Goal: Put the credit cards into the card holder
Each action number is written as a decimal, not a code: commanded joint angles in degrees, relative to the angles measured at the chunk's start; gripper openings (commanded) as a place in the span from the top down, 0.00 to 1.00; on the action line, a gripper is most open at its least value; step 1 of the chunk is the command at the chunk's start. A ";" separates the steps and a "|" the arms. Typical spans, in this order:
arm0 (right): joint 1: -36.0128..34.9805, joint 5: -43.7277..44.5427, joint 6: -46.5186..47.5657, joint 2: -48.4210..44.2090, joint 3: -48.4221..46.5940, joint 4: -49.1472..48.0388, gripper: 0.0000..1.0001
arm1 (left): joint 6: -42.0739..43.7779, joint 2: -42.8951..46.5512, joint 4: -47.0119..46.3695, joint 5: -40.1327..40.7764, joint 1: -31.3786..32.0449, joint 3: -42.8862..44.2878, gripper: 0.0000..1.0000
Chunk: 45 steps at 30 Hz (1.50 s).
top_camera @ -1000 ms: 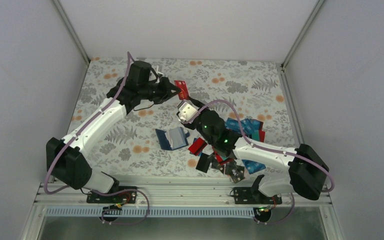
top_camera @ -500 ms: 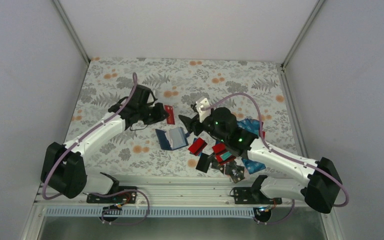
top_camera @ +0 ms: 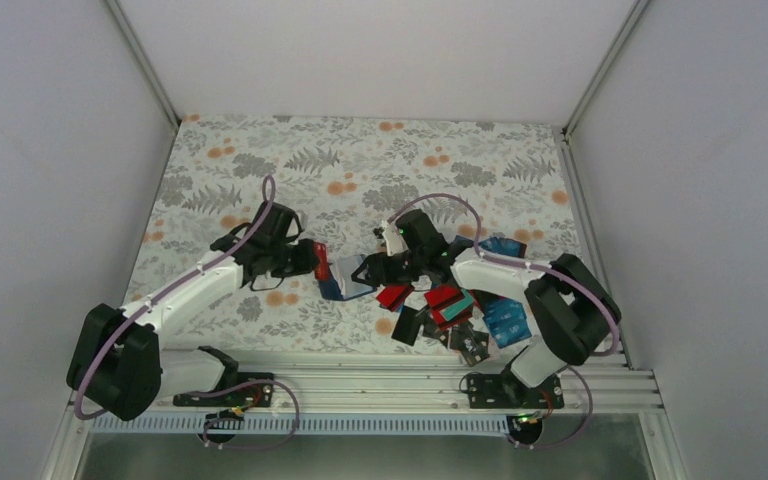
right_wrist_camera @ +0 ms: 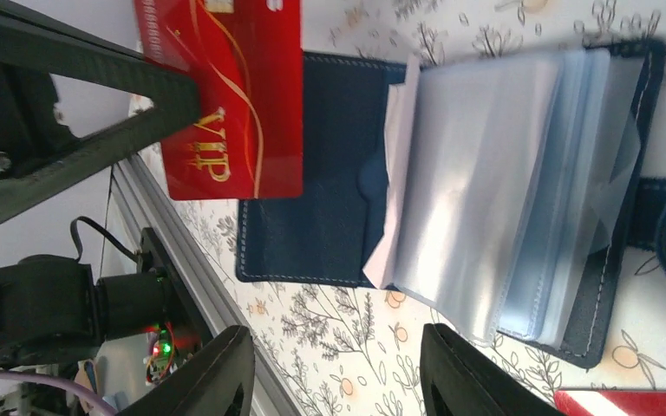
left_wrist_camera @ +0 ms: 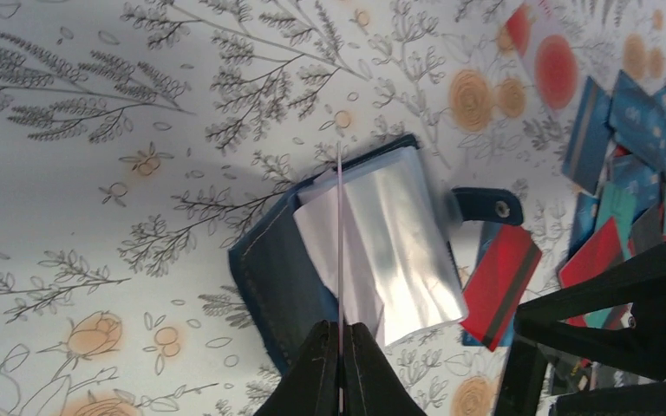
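Observation:
The card holder (top_camera: 348, 283) lies open on the floral table, navy cover (left_wrist_camera: 279, 276) down and clear sleeves (left_wrist_camera: 399, 251) fanned up. My left gripper (top_camera: 316, 262) is shut on a red credit card (right_wrist_camera: 234, 95), which hangs just above the holder's left half. In the left wrist view that card (left_wrist_camera: 340, 225) shows edge-on between the shut fingers (left_wrist_camera: 340, 328). My right gripper (right_wrist_camera: 338, 381) is open with nothing between its fingers, right beside the holder's sleeves (right_wrist_camera: 503, 191). The other credit cards (top_camera: 460, 310) lie in a pile to the right.
A loose red card (left_wrist_camera: 503, 286) lies just beside the holder's clasp tab (left_wrist_camera: 486, 205). Black, teal and blue cards spread toward the table's front right edge (top_camera: 500, 325). White walls close in the table on three sides.
My left arm has come down and forward, carrying the red card from the far middle to the holder. My right arm came down and forward to the holder's right side.

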State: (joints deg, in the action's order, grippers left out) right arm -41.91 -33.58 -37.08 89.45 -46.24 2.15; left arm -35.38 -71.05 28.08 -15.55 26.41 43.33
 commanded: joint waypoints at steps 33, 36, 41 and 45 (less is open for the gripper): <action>-1.13 3.21 -1.34 11.85 -8.52 8.04 0.46 | 2.38 1.12 -2.32 1.73 0.28 -3.77 0.98; -1.39 3.07 -1.20 12.49 -9.27 7.79 0.50 | 2.27 1.20 -2.32 1.69 0.31 -3.78 0.98; -1.69 2.73 -0.96 13.65 -10.56 8.13 0.60 | 1.99 1.19 -2.69 1.65 0.48 -4.30 0.98; -1.98 1.70 -0.93 14.05 -11.40 7.72 0.70 | 1.72 1.44 -2.84 1.66 0.68 -4.61 0.98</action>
State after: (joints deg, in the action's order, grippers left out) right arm -43.13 -30.50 -38.26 102.69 -55.72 10.15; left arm -33.82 -70.02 26.17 -14.02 26.81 39.44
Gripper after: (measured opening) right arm 0.343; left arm 0.026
